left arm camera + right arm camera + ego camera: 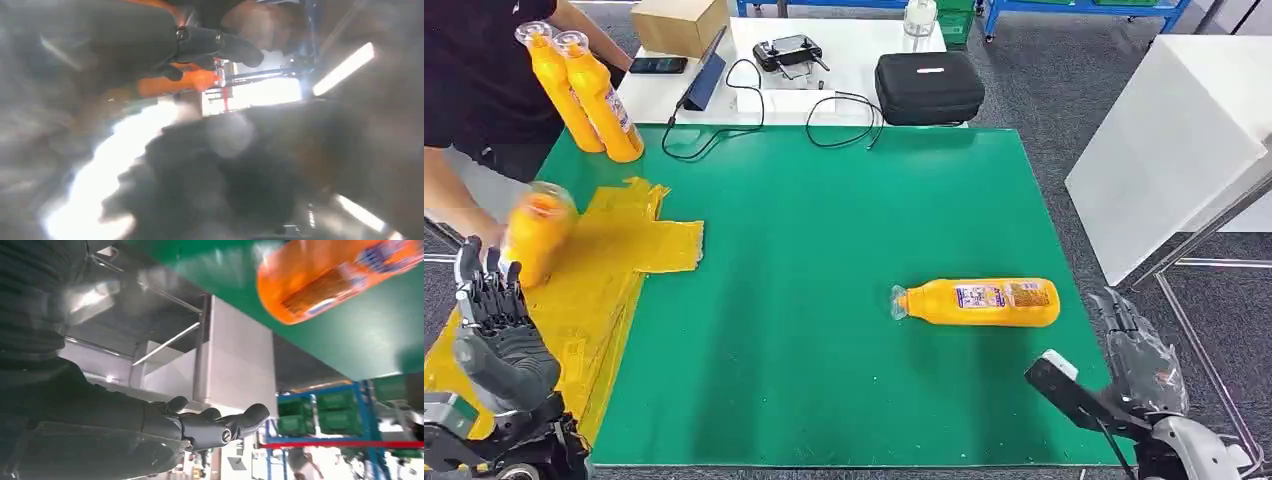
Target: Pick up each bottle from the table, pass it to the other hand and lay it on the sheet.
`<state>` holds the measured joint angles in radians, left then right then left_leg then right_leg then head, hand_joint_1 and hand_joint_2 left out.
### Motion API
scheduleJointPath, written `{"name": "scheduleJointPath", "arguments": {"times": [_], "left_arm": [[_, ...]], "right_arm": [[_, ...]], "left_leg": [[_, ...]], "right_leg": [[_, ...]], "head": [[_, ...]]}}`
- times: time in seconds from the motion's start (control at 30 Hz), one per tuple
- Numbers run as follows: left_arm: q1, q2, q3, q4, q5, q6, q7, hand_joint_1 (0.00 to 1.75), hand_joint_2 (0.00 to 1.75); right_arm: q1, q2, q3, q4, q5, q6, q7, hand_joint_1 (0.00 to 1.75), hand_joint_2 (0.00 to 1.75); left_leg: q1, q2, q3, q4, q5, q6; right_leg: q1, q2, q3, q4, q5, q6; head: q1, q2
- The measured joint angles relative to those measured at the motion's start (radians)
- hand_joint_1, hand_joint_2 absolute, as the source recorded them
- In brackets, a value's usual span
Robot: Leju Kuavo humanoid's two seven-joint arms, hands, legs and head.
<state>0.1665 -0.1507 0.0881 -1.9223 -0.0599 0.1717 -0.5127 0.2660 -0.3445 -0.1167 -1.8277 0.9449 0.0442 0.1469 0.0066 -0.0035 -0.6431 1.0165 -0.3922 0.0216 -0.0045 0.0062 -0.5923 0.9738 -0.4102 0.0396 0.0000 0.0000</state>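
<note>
one bottle (pixel 977 302) lies on its side on the green mat (pixel 824 250), out at about four o'clock from the mat's middle, cap toward nine. right hand (pixel 1139 350) sits just off the mat's right edge, at four o'clock from that bottle, fingers spread, holding nothing. left hand (pixel 494 320) is up over the near end of the yellow sheet (pixel 624 250), fingers apart and empty too. a blurred bottle (pixel 536 232) at the sheet's far left is in a person's hand (pixel 486 232), it seems, being lifted off; two more bottles (pixel 589 90) stand at the mat's eleven o'clock corner.

my read: the next pick-up falls to the right hand. it calls for a reach toward ten o'clock and a wrap round the bottle's body, which could roll if nudged.

room looks generous: bare mat between bottle and sheet for the hand-over. the white block (pixel 1174 140) at two o'clock stands well apart from the bottle.
</note>
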Motion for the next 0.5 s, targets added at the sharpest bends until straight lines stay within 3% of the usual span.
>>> {"name": "scheduleJointPath", "arguments": {"times": [0.5], "left_arm": [[-0.027,0.000,0.003,0.002,0.062,-0.037,0.002,0.00,0.00]], "right_arm": [[-0.224,-0.010,0.045,0.216,0.032,0.040,0.020,0.00,1.75]], "left_leg": [[0.000,0.000,0.000,0.000,0.001,0.001]], "right_leg": [[0.000,0.000,0.001,0.000,0.001,0.000]], "head": [[0.000,0.000]]}}
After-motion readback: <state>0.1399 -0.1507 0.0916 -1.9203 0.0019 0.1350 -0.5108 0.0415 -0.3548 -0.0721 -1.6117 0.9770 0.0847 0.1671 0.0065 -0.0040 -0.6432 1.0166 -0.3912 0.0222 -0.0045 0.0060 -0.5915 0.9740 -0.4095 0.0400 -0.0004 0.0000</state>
